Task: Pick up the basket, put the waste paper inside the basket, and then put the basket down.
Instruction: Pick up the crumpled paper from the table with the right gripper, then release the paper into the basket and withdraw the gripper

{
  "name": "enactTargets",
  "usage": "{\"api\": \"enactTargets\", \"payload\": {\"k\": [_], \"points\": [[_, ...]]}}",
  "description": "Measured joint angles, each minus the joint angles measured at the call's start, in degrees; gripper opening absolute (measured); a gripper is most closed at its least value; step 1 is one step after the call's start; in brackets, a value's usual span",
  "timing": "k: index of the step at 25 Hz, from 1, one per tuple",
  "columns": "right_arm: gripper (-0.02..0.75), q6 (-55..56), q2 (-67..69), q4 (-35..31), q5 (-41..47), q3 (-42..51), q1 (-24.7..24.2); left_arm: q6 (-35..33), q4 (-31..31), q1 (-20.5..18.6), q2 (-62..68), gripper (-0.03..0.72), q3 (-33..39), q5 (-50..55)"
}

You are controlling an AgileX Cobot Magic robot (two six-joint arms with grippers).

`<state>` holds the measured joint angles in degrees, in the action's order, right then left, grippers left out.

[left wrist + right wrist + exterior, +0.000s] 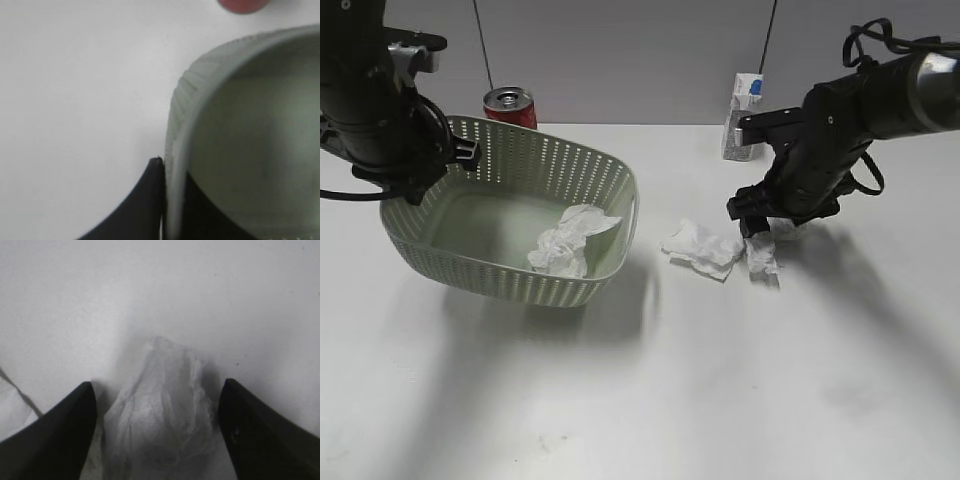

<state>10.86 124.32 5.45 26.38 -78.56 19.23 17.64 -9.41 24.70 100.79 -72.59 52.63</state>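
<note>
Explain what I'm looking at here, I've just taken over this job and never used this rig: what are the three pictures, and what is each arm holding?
The wide picture looks down at a white table with two black robot arms. The other two come from a camera on each wrist.

The left gripper is clamped on the rim of the green basket, one finger outside the wall and one inside. The basket hangs tilted, with one paper wad inside.

The right gripper is open, its fingers either side of a crumpled wad lying on the table, not yet gripping it. One more wad lies just left of it.

At the back stand a red can and a small white-and-blue carton.
</note>
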Motion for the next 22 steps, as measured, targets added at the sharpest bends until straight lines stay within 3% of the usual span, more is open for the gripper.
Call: {"api": "enactTargets", "payload": {"k": [3, 7, 9, 15, 22], "points": [[0.484, 0.2, 0.1, -0.1, 0.7, -0.1, 0.0, 0.0, 0.0, 0.0, 0.0, 0.0, 0.0, 0.0], [0.125, 0.2, -0.3, 0.0, 1.7, -0.1, 0.0, 0.0, 0.0, 0.0, 0.0, 0.0, 0.0, 0.0], [0.039, 0.2, -1.2, 0.0, 2.7, 0.0, 0.0, 0.0, 0.0, 0.0, 0.0, 0.0, 0.0, 0.0], [0.023, -2.4, -11.9, -3.2, 2.6, -2.1, 0.7, 0.0, 0.0, 0.0, 0.0, 0.0, 0.0, -0.3], [0.02, -25.1, -20.5, -33.5, -2.0, -3.3, 9.4, 0.0, 0.0, 0.0, 0.0, 0.0, 0.0, -0.6]]}}
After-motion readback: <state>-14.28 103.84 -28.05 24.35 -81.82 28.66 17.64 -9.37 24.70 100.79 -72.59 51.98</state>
